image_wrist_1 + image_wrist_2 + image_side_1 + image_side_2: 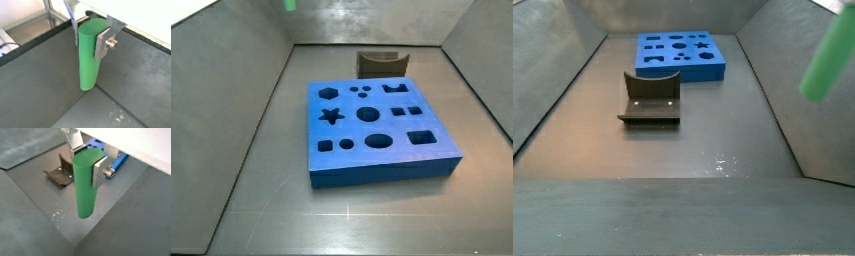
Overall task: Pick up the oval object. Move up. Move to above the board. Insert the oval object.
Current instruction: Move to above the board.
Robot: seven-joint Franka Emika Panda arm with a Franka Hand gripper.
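Note:
My gripper (92, 31) is shut on the oval object (89, 60), a long bright green peg that hangs straight down from between the silver fingers (105, 44) in both wrist views. The same gripper (89, 159) holds the peg (85, 188) well above the grey floor, with a corner of the blue board (119, 162) showing behind it. In a side view the peg (830, 55) floats high at the right, away from the board (684, 72). Another side view shows the board (385, 172) with its dark cutouts and only a green sliver of the peg (290, 4) at the top edge.
The dark fixture (649, 98) stands on the floor in front of the board, seen also as the fixture (380, 63) and the fixture (61, 173). Sloped grey walls (251, 60) enclose the floor on all sides.

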